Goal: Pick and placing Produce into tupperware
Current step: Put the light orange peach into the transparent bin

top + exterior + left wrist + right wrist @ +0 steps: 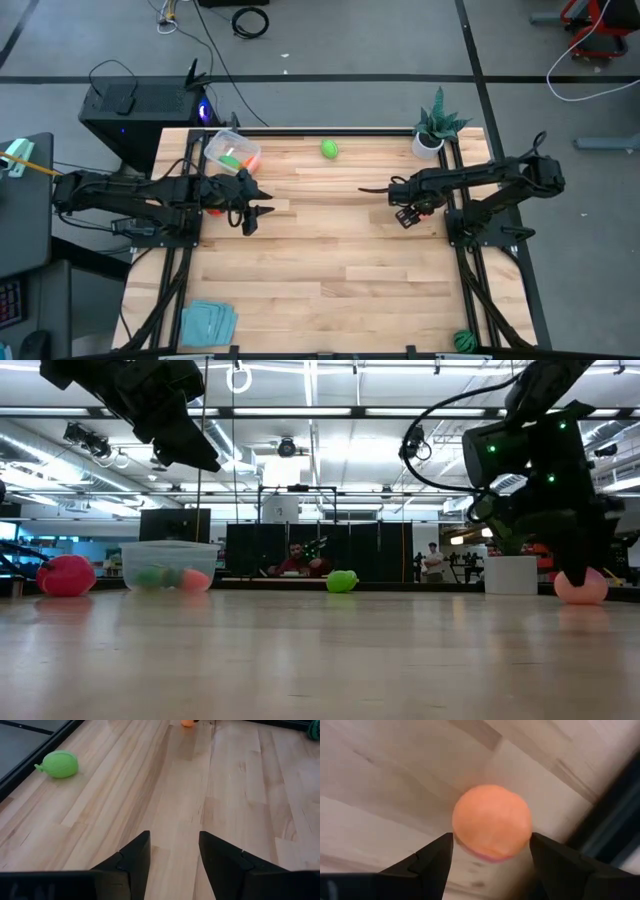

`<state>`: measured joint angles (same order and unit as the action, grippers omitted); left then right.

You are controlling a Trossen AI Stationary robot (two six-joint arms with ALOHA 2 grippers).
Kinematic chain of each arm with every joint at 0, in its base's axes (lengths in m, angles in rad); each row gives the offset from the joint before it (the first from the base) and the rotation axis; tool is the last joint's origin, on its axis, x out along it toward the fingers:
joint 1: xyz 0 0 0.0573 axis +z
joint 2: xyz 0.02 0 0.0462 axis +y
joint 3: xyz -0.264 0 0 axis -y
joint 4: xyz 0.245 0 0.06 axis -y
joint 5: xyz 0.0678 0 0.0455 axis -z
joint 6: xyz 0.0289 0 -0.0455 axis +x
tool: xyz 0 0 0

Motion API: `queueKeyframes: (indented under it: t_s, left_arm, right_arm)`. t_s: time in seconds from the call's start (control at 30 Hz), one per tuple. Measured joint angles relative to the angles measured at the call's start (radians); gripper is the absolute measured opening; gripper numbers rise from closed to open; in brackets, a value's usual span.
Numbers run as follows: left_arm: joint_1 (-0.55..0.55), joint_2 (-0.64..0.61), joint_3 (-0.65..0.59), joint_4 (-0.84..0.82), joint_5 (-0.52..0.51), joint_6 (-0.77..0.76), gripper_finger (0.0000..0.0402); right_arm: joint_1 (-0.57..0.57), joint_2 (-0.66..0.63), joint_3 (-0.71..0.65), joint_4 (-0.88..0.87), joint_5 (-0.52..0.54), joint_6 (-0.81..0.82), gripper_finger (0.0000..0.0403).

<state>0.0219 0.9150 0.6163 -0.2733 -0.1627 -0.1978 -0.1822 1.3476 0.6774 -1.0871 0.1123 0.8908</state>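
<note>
— Where's the right gripper (pixel 490 852)?
— Low over the table's (pixel 320 260) right side, fingers spread either side of an orange ball (pixel 492 821) (not touching it).
— And the left gripper (pixel 170 852)?
— Open, empty, raised beside the tub (pixel 231 150).
— Farther off?
— A green ball (pixel 329 149) near the far edge; the tub holds green and orange pieces.

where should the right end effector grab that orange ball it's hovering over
Across the widest middle of the orange ball, coming straight down from above. It is round and sits free on the table, so no side grips better than another. The right end effector already has its open fingers either side of it. The table's dark edge rail is close, so avoid a sideways approach.
</note>
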Motion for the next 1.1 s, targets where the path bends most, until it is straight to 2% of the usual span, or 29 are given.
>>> queueKeyframes:
  t_s: [0.2,0.43,0.73,1.1]
  left_arm:
    - [0.0,0.0,0.0,0.0,0.0,0.0,0.0175]
    - [0.0,0.0,0.0,0.0,0.0,0.0,0.0175]
    - [0.0,0.0,0.0,0.0,0.0,0.001,0.0172]
    - [0.0,0.0,0.0,0.0,0.0,0.002,0.0174]
  right_arm:
    - [0.0,-0.001,-0.034,0.098,0.003,-0.03,0.0269]
    - [0.0,-0.001,-0.035,0.127,0.025,-0.038,0.0268]
    - [0.0,-0.001,-0.035,0.137,0.025,-0.038,0.0239]
    - [0.0,0.0,-0.032,0.135,0.021,-0.047,0.0235]
